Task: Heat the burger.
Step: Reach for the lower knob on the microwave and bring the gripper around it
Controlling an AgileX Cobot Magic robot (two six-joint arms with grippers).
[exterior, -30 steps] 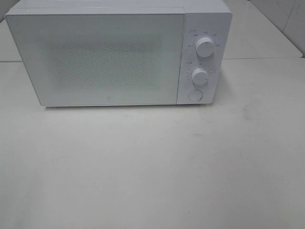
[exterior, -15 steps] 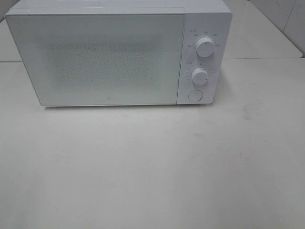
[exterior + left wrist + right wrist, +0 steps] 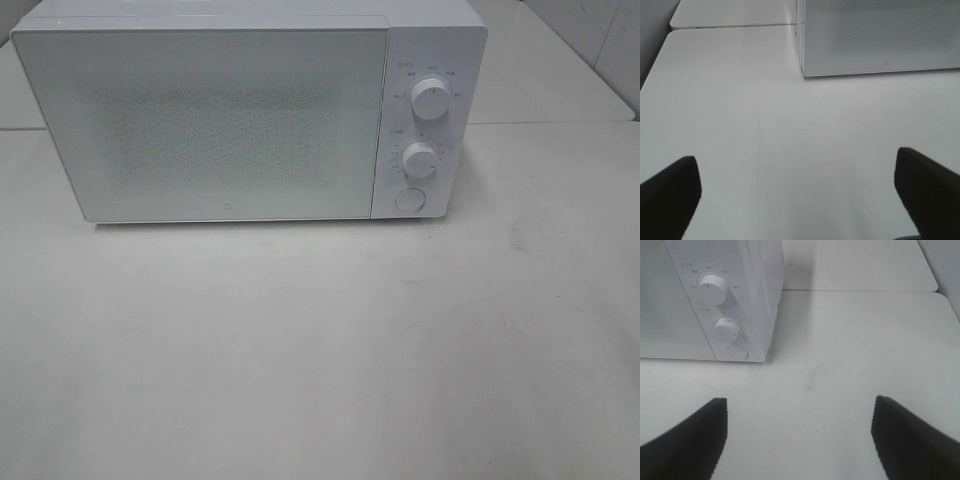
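Where the left gripper (image 3: 796, 160) hangs above the table (image 3: 320, 350), its two dark fingers (image 3: 670, 195) stand spread to their full width, with nothing but bare white tabletop between them. It touches nothing. Ahead of it sits the lower left front corner of the microwave (image 3: 220, 120), well apart from the fingertips.

The right gripper (image 3: 800, 404) is likewise spread wide and empty, its jaws framing bare tabletop. It faces the control end of the microwave and is clear of it.

Neither gripper shows in the high view.

Microwave, status:
- White cabinet, standing upright at the rear of the table, front towards the arms.
- Door (image 3: 200, 125) shut flush; its panel is pale with a fine dotted mesh, and the interior cannot be made out through it.
- Control panel to the right of the door: upper dial (image 3: 430, 100), lower dial (image 3: 420, 160) below it, round button (image 3: 410, 199) at the bottom.

The burger cannot be located: it shows in no view, and whether it lies behind the shut door cannot be told.

A seam (image 3: 860, 290) crosses the white surface beside the microwave's right flank, where a second tabletop (image 3: 855, 262) joins behind.
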